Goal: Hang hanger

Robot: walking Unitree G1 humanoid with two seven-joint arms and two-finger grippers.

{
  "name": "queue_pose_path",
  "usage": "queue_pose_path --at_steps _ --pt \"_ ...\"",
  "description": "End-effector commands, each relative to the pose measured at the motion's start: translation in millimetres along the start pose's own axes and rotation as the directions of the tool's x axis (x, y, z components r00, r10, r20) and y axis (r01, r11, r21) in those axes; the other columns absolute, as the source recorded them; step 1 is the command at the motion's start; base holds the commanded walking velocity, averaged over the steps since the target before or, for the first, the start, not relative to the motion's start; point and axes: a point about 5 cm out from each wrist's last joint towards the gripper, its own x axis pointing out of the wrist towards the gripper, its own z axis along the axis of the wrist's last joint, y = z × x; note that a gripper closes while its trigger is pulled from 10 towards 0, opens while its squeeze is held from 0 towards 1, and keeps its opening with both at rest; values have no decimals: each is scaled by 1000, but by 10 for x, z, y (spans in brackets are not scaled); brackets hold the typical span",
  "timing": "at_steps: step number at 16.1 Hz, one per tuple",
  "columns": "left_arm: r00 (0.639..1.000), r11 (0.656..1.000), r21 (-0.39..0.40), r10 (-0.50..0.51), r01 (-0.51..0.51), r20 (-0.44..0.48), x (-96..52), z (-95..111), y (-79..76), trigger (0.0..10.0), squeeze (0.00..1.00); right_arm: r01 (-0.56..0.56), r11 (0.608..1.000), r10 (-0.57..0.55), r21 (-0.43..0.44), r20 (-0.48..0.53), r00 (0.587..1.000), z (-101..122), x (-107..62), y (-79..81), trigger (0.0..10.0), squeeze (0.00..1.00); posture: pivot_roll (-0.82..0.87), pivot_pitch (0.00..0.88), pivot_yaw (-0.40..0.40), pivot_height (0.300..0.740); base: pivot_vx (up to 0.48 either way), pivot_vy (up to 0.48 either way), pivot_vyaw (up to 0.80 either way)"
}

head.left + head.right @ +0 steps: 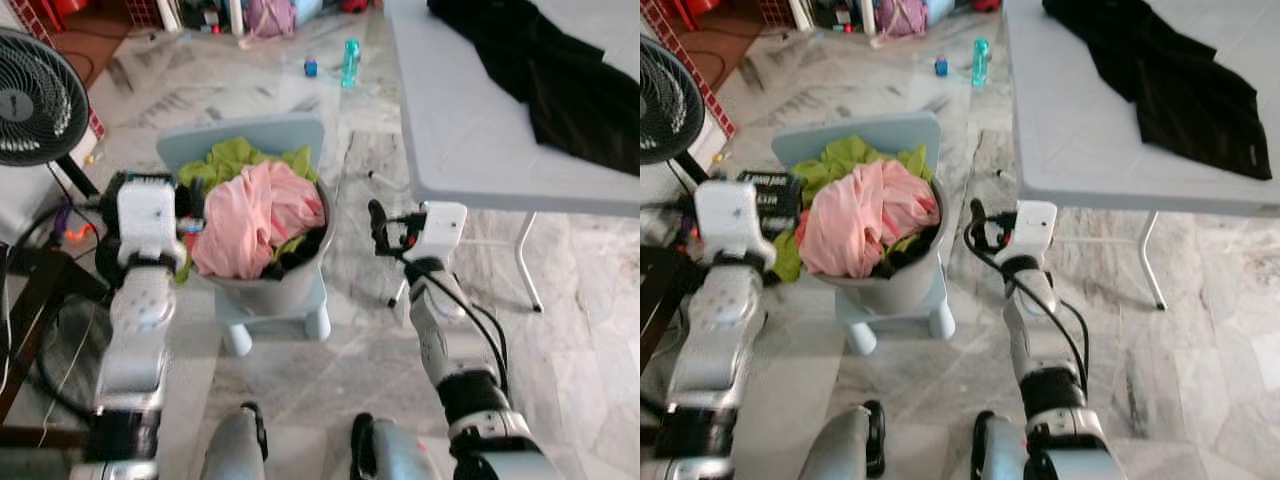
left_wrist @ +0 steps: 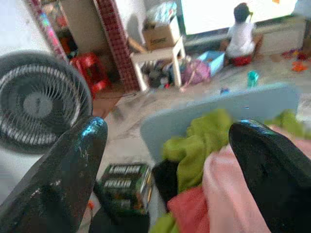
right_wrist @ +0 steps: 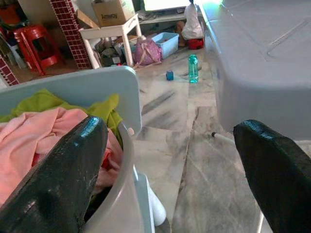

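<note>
L hand [image 1: 190, 215] and R hand [image 1: 378, 228], both spread and holding nothing, flank the basket [image 1: 270, 290] of laundry [image 1: 250, 215] on a stool [image 1: 240, 140]. No hanger can be made out; its direction and axis can't be told. Black garment [image 1: 560, 80] lies on the table [image 1: 470, 140], nearer R arm.
</note>
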Motion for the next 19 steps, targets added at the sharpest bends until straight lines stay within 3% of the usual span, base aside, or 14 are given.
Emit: queue_pose_path --at_steps 1,5,7,9,10,12,15,19 --pt "1000 1000 1 14 -14 -5 -30 8 20 10000 0 9 1000 -9 7 -11 1000 -47 -35 -22 10000 0 217 231 -22 740 0 0 0" --pt "999 1000 -6 25 -25 -41 -194 -75 -31 10000 0 -1 1000 3 29 -73 997 -236 -120 9 10000 0 234 225 -61 740 0 0 0" --pt "998 997 -45 54 -56 -37 -220 -95 -160 10000 0 -91 995 89 -37 -68 994 -106 -18 19 10000 0 202 193 -197 740 0 0 0" --pt "993 991 -67 109 -112 -46 -209 -138 -229 10000 0 -180 978 172 -110 -74 982 -7 75 -36 10000 0 195 185 -270 740 0 0 0" --pt "988 987 -80 138 -143 -63 -237 -181 -235 10000 0 -171 977 162 -130 -78 984 15 99 -102 10000 0 185 180 -287 740 0 0 0" --pt "985 982 -123 134 -147 -109 -226 -266 -409 10000 0 -56 989 52 -135 -32 998 150 115 -354 10000 0 93 142 -240 740 0 0 0" --pt "995 991 -111 -78 71 -66 16 -224 -789 10000 0 142 983 -135 -117 60 989 197 -166 -658 10000 0 -63 105 -79 740 0 0 0" --pt "987 986 -86 -146 141 -64 91 -207 -835 10000 0 199 977 -192 -71 93 977 195 -297 -656 10000 0 -84 132 31 740 0 0 0"
